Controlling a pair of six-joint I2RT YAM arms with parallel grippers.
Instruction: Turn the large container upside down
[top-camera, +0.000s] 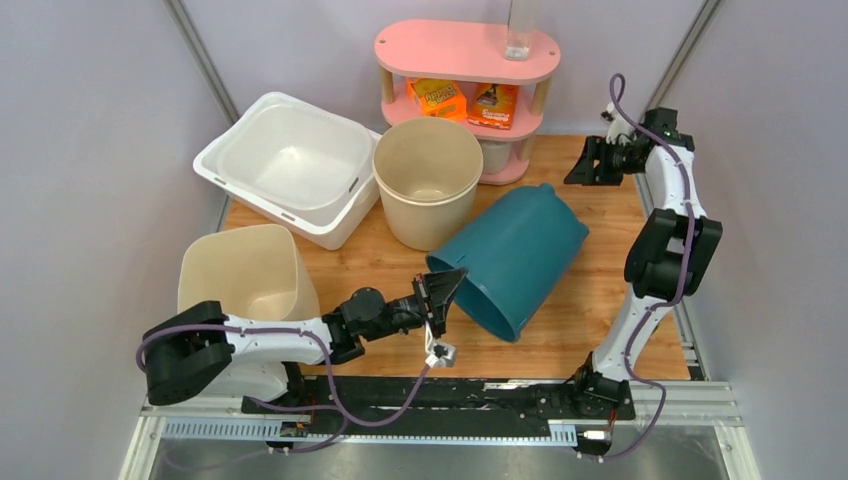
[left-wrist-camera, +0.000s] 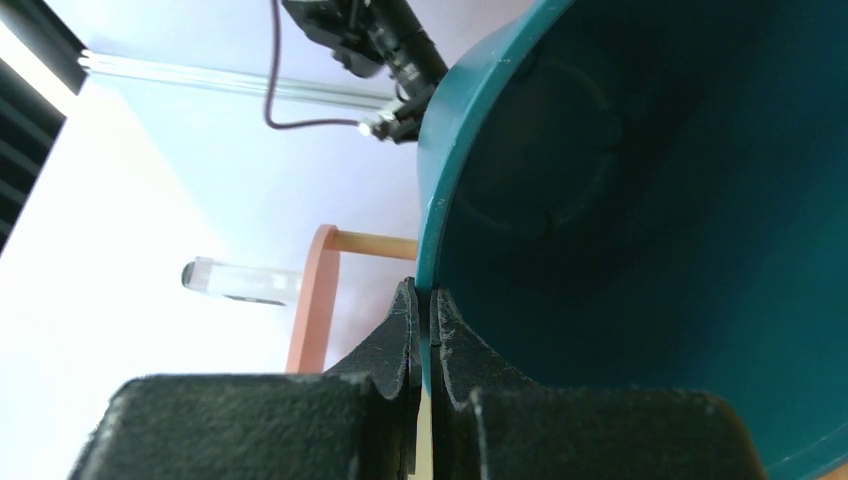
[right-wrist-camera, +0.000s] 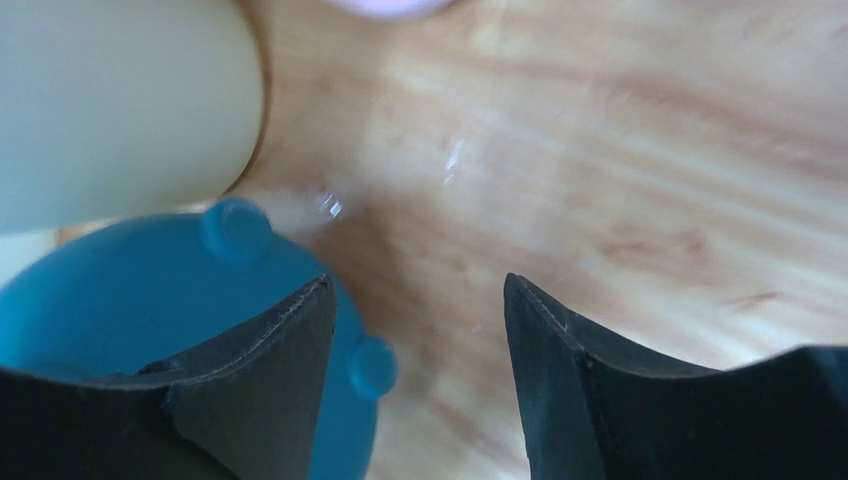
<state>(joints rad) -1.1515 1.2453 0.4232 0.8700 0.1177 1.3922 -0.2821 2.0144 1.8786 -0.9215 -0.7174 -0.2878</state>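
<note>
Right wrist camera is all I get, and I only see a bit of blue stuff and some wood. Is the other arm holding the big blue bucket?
Observer: Yes. The left pincer is shut on the rim of the teal container, one finger inside and one outside.
Operator: Is the bucket upside down already?
Observer: Not yet. It lies on its side, with its mouth pointing toward the near left.
Operator: So where is my pincer?
Observer: The right pincer hangs open beyond the container's base, close to the pink shelf, and grips nothing.
</note>
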